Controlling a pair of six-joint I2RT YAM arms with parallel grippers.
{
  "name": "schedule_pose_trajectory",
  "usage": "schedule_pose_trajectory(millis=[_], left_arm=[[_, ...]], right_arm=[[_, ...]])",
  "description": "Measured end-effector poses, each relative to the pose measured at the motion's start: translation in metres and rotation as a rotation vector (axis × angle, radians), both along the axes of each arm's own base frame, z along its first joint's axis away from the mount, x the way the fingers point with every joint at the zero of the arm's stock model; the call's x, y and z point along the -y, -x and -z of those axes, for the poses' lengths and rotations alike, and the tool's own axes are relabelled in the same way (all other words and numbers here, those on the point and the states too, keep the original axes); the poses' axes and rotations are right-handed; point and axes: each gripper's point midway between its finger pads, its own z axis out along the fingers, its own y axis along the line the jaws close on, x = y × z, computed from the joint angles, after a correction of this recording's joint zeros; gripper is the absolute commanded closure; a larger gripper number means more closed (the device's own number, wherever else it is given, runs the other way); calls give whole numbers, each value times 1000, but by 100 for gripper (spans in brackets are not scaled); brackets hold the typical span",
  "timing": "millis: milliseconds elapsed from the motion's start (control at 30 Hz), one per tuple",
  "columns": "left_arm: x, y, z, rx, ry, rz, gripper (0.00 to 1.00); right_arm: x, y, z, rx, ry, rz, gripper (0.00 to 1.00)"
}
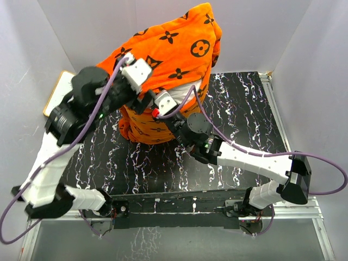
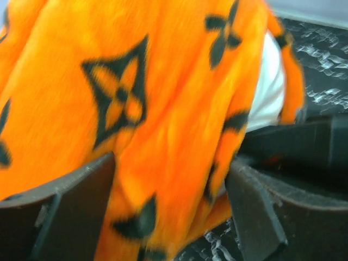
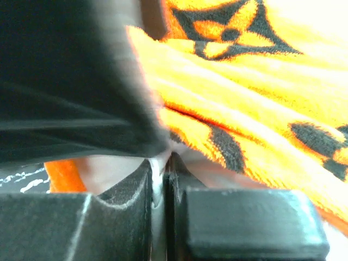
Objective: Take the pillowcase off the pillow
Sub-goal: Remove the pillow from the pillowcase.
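Note:
The orange pillowcase (image 1: 179, 49) with dark brown motifs stands heaped at the back middle of the table, still over the pillow. A patch of the white pillow (image 1: 190, 91) shows at its lower right opening. My left gripper (image 1: 145, 93) is at the cover's left front, open, its two fingers wide apart with a fold of pillowcase (image 2: 163, 81) hanging loose between them (image 2: 168, 212). The pillow (image 2: 269, 92) peeks out to the right there. Just beside it, my right gripper (image 1: 169, 93) is shut (image 3: 163, 174), pinching a thin strip of white pillow fabric (image 3: 109, 168) under the pillowcase's edge (image 3: 261, 92).
The black marbled table (image 1: 244, 119) lies bare to the right and in front. A white wood-framed board (image 1: 57, 89) leans at the left edge behind the left arm. Grey walls close in the back and sides. The left gripper's black finger (image 3: 70, 81) crowds the right wrist view.

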Motion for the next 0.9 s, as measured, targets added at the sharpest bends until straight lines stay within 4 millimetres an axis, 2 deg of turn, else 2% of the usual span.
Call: schedule_pose_trajectory(millis=[100,167,233,333,500,633,767,900], left_arm=[[-29,10,4,147,-38,-40,13],[-43,19,12,219,-75,-42,3],[-55,23,17,269,-109,-54,3],[-60,19,16,330,-131,-75,3],[-53,-3,29,427,-203,-97,3],[-48,-19,23,502,-221,-133,12],[-48,-29,2,626,-219,-184,25],[-48,-31,-18,726,-231,-204,40]], right_arm=[[-2,2,0,5,-30,-24,92],[-4,2,0,-2,-46,-37,92],[-4,2,-1,-11,-61,-46,92],[-4,1,-2,-25,-85,-52,92],[-1,-3,-6,-42,-120,-50,92],[2,-6,-7,-55,-142,-41,92],[8,-11,-8,-67,-166,-18,92],[19,-20,-8,-84,-210,-10,92]])
